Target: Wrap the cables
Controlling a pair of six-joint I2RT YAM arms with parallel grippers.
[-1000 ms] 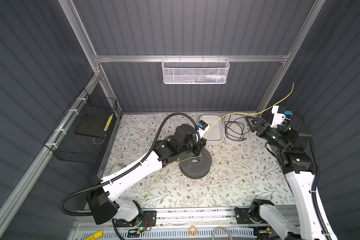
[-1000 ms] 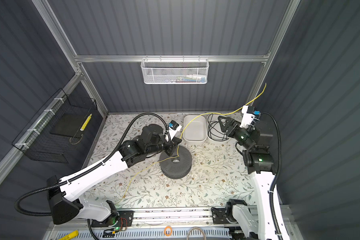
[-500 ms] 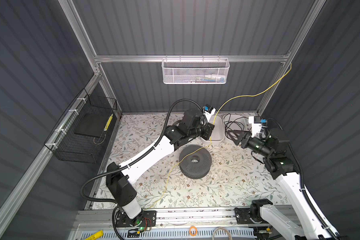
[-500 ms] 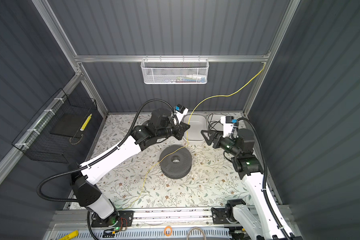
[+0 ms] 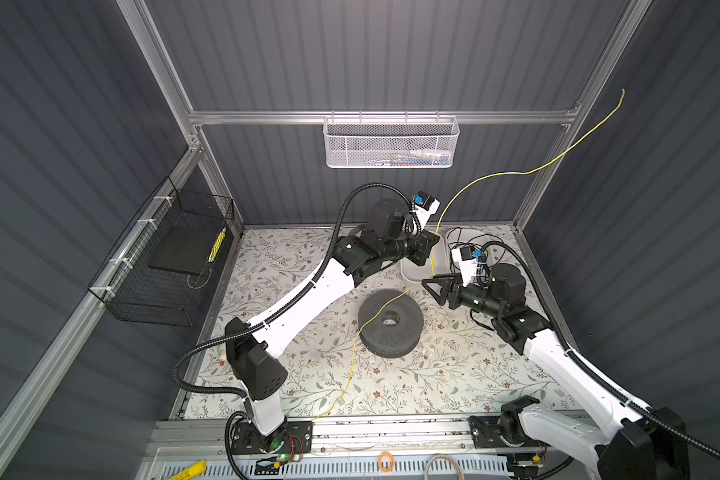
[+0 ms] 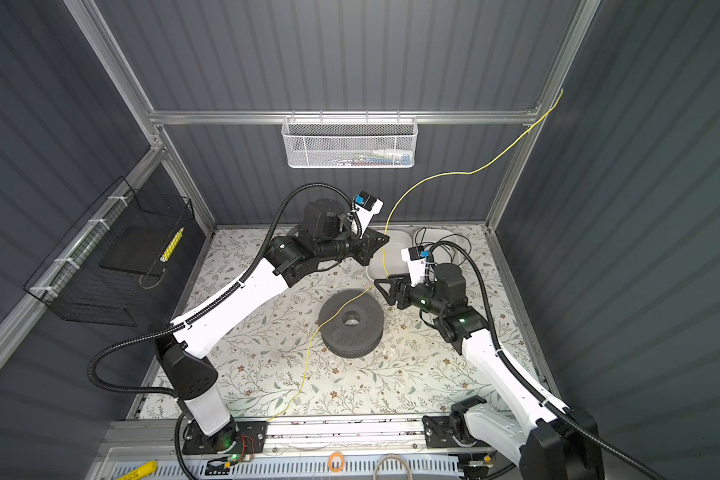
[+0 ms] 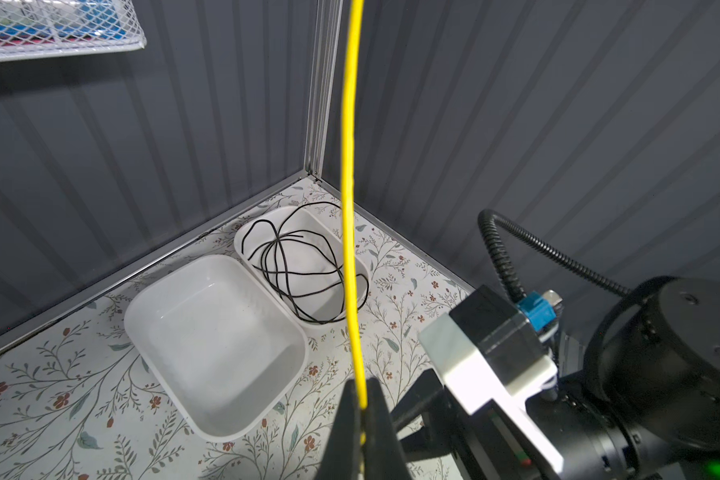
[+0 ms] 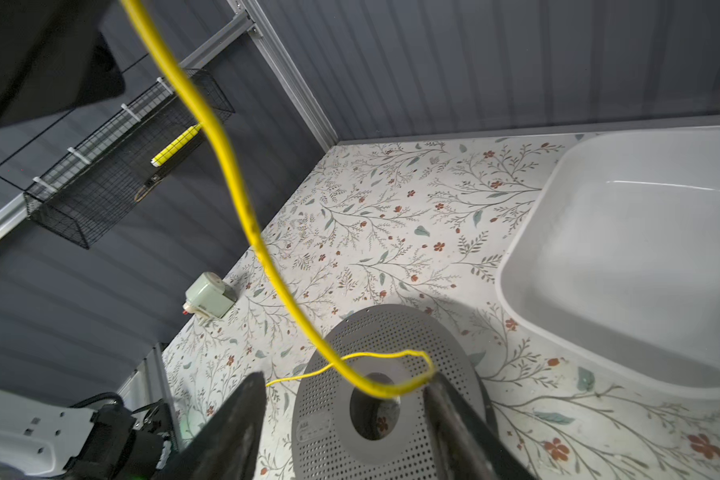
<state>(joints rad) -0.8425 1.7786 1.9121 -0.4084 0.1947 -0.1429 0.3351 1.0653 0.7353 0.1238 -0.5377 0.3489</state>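
My left gripper (image 7: 361, 405) is matt black plastic. The yellow cable (image 7: 348, 166) looks smooth and faintly glossy. The grey spool (image 8: 454, 345) is matt, perforated plastic. The white trays (image 7: 208, 332) are glossy; the far basket (image 5: 391, 145) is white metal mesh.

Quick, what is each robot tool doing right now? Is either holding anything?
Left tool: closed, pinching the yellow wire.
Right tool: open, jaws apart; the wire loops between them, not gripped.
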